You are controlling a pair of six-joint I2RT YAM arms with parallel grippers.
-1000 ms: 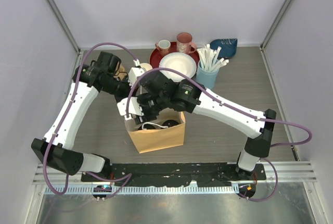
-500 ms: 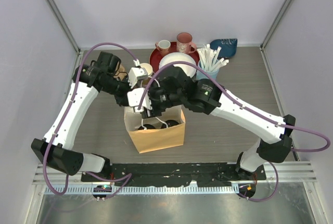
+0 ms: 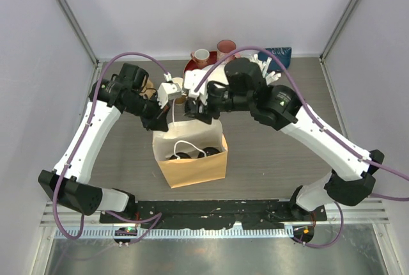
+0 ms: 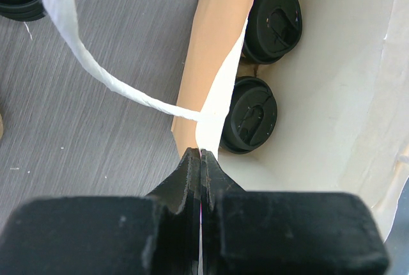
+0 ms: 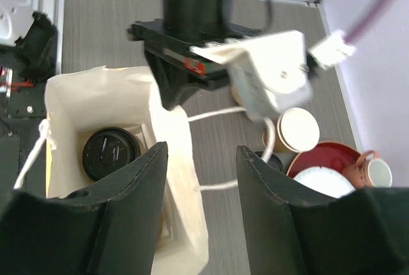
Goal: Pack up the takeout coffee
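A brown paper bag stands open at the table's middle, with two black-lidded takeout coffee cups inside. My left gripper is shut on the bag's back-left rim; in the left wrist view the jaws pinch the paper edge, with both lids below. My right gripper is open and empty, raised over the bag's back edge. In the right wrist view it hangs above the rim, one lid showing. An open tan cup stands on the table behind the bag.
A red tray with a white bowl and two mugs sits at the back. A blue cloth lies at back right. A lidded cup stands outside the bag. The bag's white handle loops outward.
My right gripper has risen out of the bag and moved back, open and empty. Two lids now show in the bag. The left gripper has kept its hold on the rim.
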